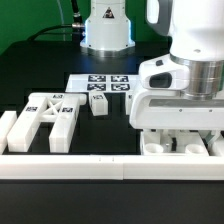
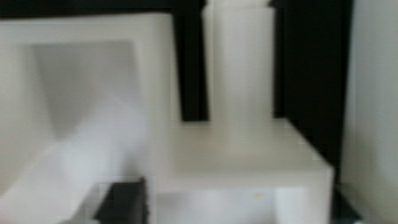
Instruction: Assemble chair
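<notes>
Loose white chair parts lie on the black table. An X-braced frame (image 1: 50, 115) lies at the exterior view's left, and a small tagged block (image 1: 98, 103) sits beside it. My gripper (image 1: 182, 138) is low at the exterior view's right, over more white chair pieces (image 1: 158, 146) just behind the border rail. The wrist view is blurred. In it my gripper (image 2: 235, 200) has its dark fingers (image 2: 123, 198) standing apart on either side of a white blocky part (image 2: 240, 165) with an upright post (image 2: 240, 60). Contact with that part is not clear. A hollow section of the same white piece (image 2: 80, 110) is beside the post.
The long low white border rail (image 1: 90, 166) runs along the front edge. The marker board (image 1: 100, 82) lies flat behind the parts. A white robot base (image 1: 105, 30) stands at the back. The arm's bulky hand (image 1: 185, 95) hides what lies under it.
</notes>
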Controlling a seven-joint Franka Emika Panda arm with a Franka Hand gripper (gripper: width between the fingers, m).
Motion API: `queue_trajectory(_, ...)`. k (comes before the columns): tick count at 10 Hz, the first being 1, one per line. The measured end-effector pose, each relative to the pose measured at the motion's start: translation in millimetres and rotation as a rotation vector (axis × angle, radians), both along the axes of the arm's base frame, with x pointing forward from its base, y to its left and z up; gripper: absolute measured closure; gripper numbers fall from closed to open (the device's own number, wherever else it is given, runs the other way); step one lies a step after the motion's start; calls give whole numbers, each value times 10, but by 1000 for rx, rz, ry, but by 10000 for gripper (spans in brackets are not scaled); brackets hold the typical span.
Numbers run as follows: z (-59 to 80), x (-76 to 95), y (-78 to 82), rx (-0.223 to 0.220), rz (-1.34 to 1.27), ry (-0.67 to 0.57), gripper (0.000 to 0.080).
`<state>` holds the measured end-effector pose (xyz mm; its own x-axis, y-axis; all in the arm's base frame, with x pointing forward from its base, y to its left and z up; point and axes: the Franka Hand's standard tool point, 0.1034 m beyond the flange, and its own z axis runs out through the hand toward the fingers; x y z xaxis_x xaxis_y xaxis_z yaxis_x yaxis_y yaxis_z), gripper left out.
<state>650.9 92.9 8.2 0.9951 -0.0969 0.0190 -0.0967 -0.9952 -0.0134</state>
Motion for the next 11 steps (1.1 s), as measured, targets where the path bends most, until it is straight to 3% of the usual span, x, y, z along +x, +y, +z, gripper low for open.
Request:
queue_trajectory(1,5,-1,-69,-8,9,0,259)
queue_trajectory(2,39,-2,-99,-10,26,-4,259)
queue_trajectory(3,126,-18,-113,-9,76,-23,169)
queue_trajectory(7,560,-217,-121,-4,105,-31,150)
queue_trajectory(11,559,-277,-137,-5,113,-26,150)
